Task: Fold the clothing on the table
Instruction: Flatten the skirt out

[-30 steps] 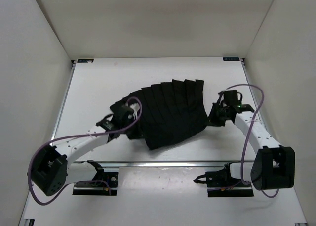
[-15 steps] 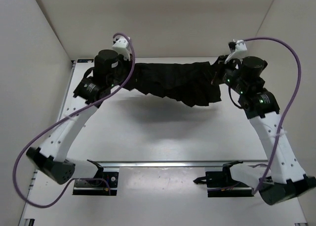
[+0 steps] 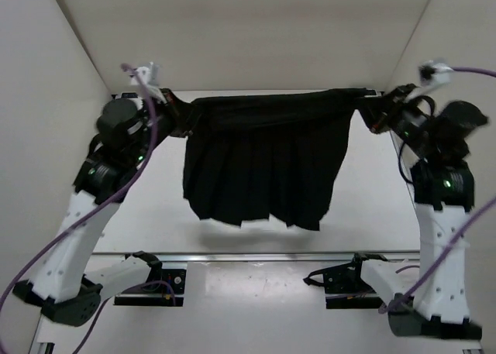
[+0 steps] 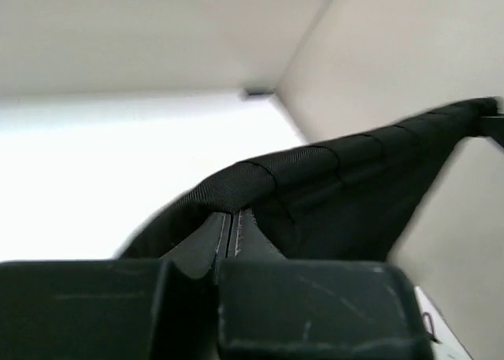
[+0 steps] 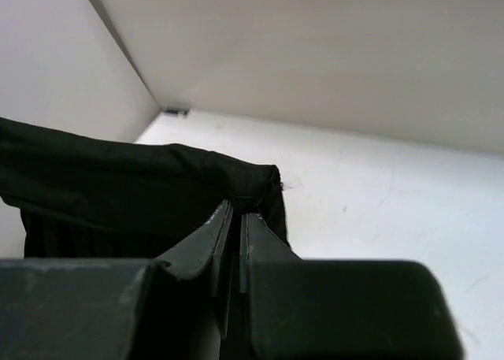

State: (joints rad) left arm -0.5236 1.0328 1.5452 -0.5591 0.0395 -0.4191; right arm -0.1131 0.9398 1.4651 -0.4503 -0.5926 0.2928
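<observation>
1. Both arms hold the black pleated skirt (image 3: 263, 160) aloft, stretched by its waistband between them. The hem hangs over the middle of the desk (image 3: 372, 214) and appears clear of the surface.
2. The left tool (image 3: 170, 110) is pressed together on the waistband's left end, above the desk's far left corner. The right tool (image 3: 378, 120) pinches the other end, above the far right corner.
3. Done well, this step seems to call for a taut, level band. The hem should meet the desk first, then the waistband should be laid down evenly so the pleats settle flat for the fold. A lopsided descent would likely bunch the soft fabric.
4. The wrist views show only the band's edge at the closed fingertips, so how much cloth sits between the jaws is hidden. A pale patch at the hem's near edge could be lining or a gap; it is too small to tell. The overhead view cuts off part of both arms' cables.
</observation>
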